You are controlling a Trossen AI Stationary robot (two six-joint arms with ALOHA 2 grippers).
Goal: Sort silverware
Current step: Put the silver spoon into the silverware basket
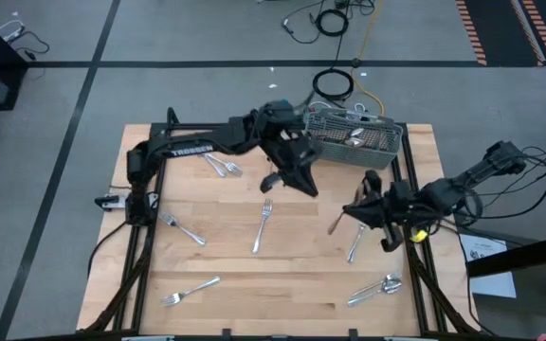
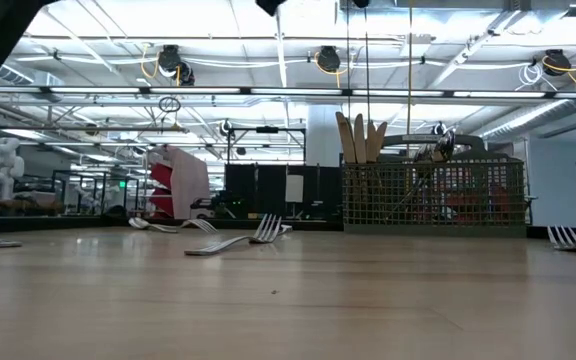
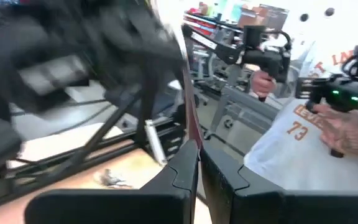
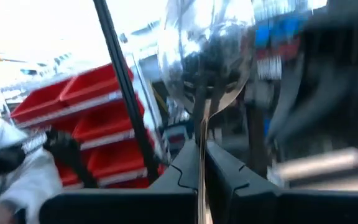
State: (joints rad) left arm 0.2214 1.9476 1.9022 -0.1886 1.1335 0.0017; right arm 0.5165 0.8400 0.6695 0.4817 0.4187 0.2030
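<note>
Counting: forks (image 1: 263, 227) 6 | spoons lying on the table 2 | caddy (image 1: 355, 140) 1

- Wooden table (image 1: 282, 275): light planked top, set on a grey floor.
- Grey mesh caddy (image 1: 354, 140): stands at the table's far edge, right of centre; wooden utensils (image 2: 358, 138) stand upright in its left compartment in the low view.
- Red bins (image 4: 86, 118): stacked beyond the table.
- Person in a white shirt (image 3: 297, 134): stands beyond the table, holding dark handheld devices.
- Coiled cables (image 1: 335, 87): lie on the floor behind the table.
</note>
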